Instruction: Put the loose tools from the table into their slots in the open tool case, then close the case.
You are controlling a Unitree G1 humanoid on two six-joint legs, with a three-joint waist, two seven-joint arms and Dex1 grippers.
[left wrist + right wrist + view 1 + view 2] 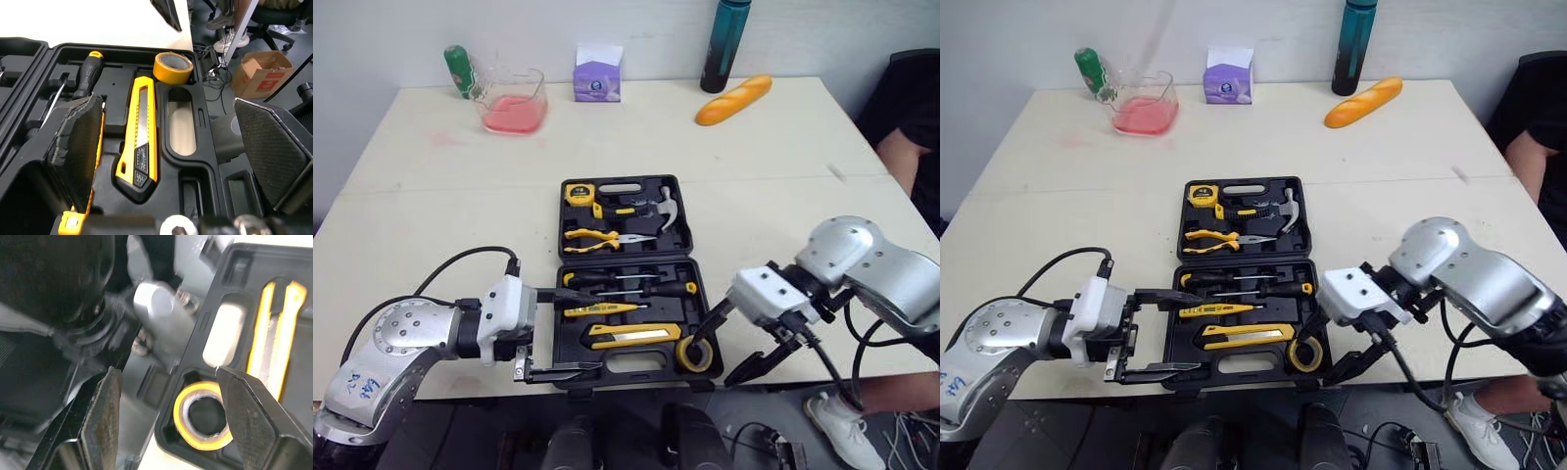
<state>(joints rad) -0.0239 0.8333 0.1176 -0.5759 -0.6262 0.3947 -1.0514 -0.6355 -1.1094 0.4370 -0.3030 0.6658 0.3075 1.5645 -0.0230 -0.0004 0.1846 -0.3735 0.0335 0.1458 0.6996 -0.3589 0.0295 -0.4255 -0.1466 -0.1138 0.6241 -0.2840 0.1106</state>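
Observation:
The black tool case point(625, 258) lies open at the table's front middle. Its far half holds a tape measure point(578, 193), a hammer point(664, 208) and pliers point(607, 238). Lying in the near half are screwdrivers point(626, 284), a yellow utility knife point(634, 336) and a yellow tape roll point(694, 353). My left gripper point(576, 331) is open at the case's front left corner, one finger over the near half and one outside its front edge. Over the front right corner, my right gripper point(713, 364) is open and holds nothing, one finger beside the tape roll point(203, 416).
Along the table's far edge stand a green bottle point(460, 70), a clear jug of pink liquid point(514, 101), a purple box point(598, 74), a dark bottle point(724, 44) and a bread loaf point(733, 99). A person point(906, 137) sits at the right. A cardboard box point(264, 73) lies on the floor.

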